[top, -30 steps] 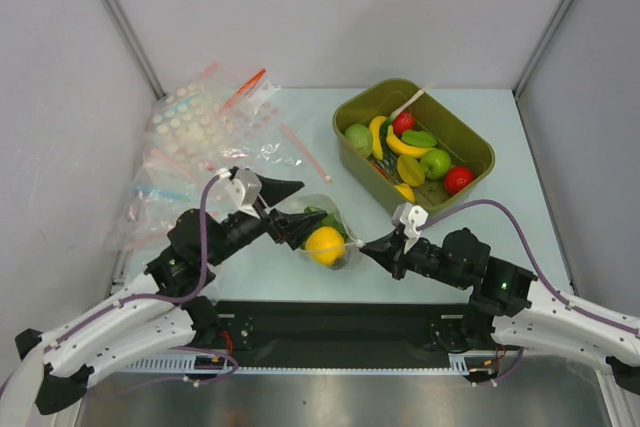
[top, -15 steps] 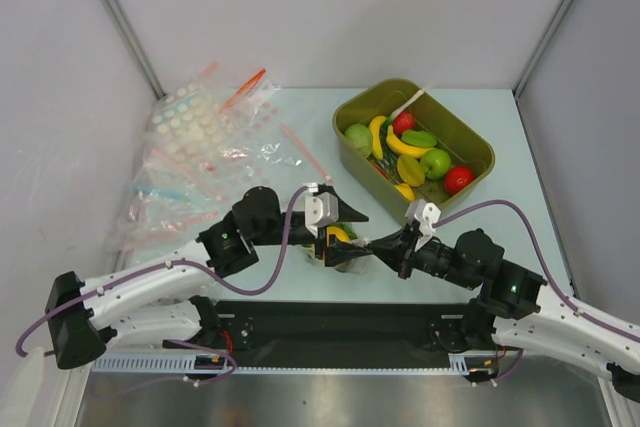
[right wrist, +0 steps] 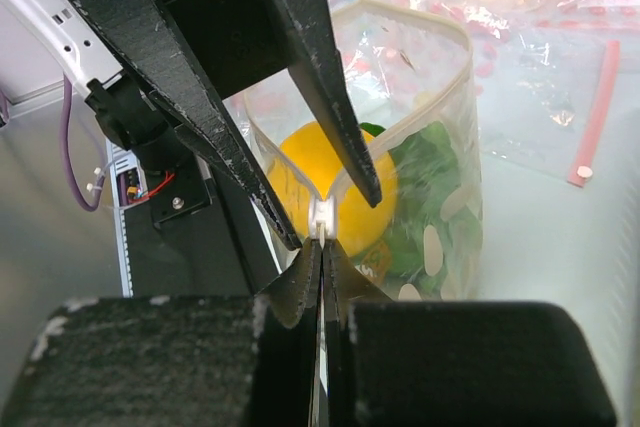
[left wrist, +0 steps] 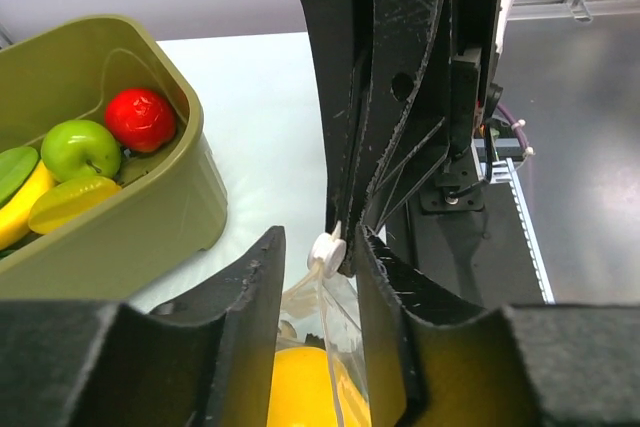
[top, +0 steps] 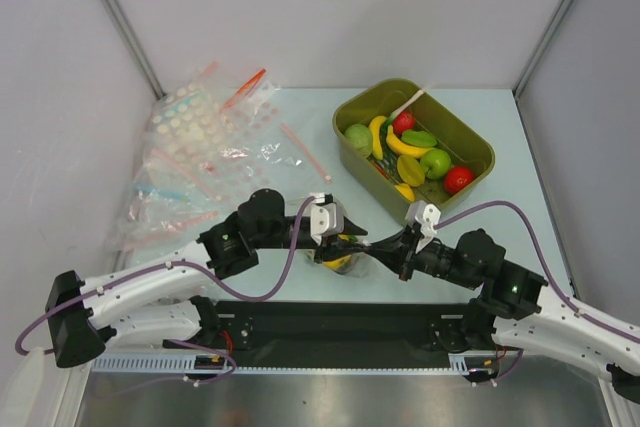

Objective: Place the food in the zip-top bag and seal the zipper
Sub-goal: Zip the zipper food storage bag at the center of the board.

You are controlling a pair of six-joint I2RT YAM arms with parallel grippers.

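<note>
While the right gripper (right wrist: 322, 247) is seen with its jaws pressed together on one end of the thin colourless zipper (right wrist: 462, 47), the left gripper (left wrist: 318, 252) is held with jaws apart, straddling that strip just beside the pinch. The strip's two sides are parted, so the clear white-dotted zip-top bag (right wrist: 440, 147) stands open, with the round yellow-orange toy fruit (right wrist: 295, 162) and the ruffled bright-green toy lettuce piece (right wrist: 425, 152) inside it. Sealing is therefore judged to be the step in hand. For the next move, the left jaws would have to be closed on the strip and held still there while the right gripper opens to take a new grip. Both arms are stretched inward, well above the pale table (left wrist: 270, 127), nose to nose near its front middle.
</note>
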